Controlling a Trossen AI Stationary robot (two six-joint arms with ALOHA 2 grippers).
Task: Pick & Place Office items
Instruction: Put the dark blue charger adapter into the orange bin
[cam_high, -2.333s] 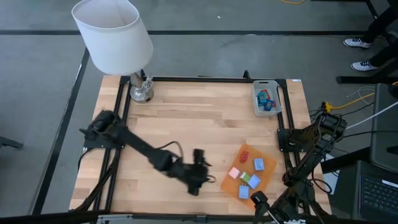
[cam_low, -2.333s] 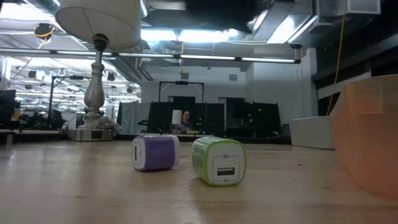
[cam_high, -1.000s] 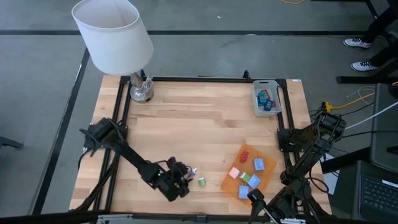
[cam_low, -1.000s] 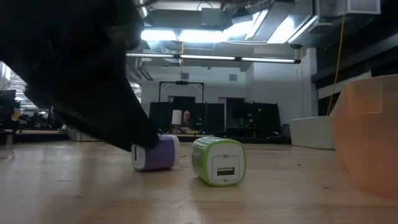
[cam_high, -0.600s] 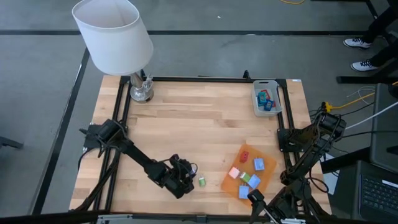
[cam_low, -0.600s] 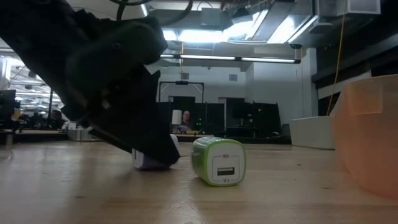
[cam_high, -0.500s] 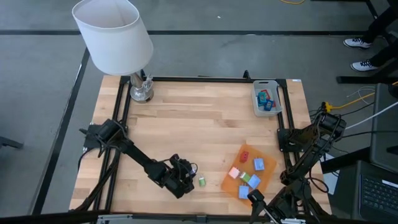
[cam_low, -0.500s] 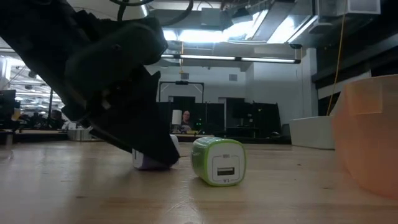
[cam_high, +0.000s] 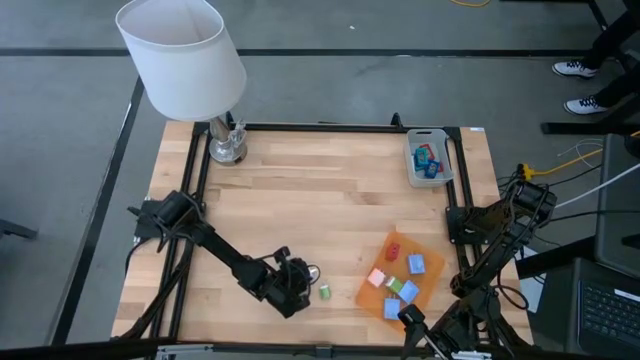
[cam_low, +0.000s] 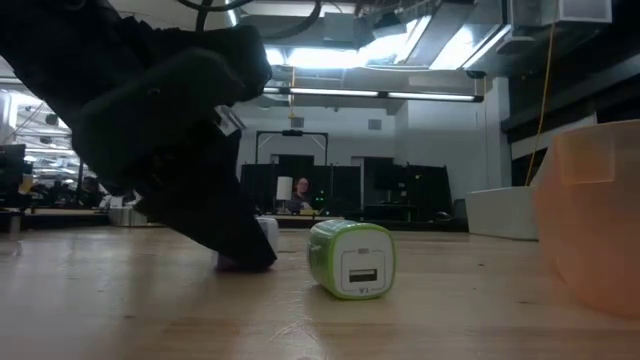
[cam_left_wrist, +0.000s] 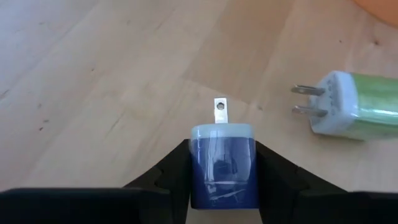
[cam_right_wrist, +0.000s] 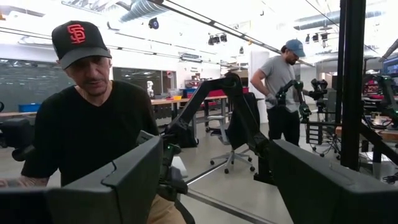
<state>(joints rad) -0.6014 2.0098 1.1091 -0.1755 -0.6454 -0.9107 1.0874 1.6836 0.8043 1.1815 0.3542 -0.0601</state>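
Gripping purple charger, left claw, prongs pointing away from wrist

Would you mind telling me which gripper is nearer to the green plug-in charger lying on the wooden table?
Left. The left gripper is right beside the green charger, closed around a purple charger. The right gripper is past the orange sheet, at the table's edge.

Bright overhead light on the bench – soft shadows; low view backlit, left claw a silhouette
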